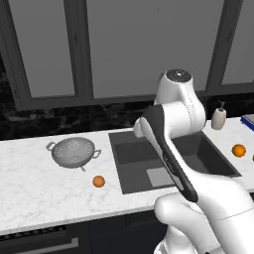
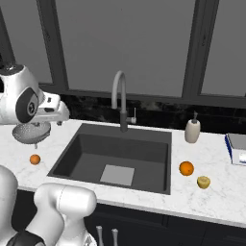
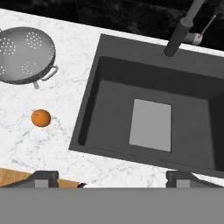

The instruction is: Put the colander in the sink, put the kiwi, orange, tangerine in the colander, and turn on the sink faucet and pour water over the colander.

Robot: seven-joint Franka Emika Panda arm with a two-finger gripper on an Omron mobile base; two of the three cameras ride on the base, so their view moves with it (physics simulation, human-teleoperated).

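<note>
Claw (image 3: pixel 112 177) is hanging spread apart over the sink (image 3: pixel 109 74) edge, colander (image 3: pixel 24 54) sitting at its 10 o'clock on the bench (image 3: pixel 65 100).

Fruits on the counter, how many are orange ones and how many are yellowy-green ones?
Orange fruits: 2, one near the colander at, one right of the sink at
Yellowish-green fruits: 1, the kiwi
Total: 3
</note>
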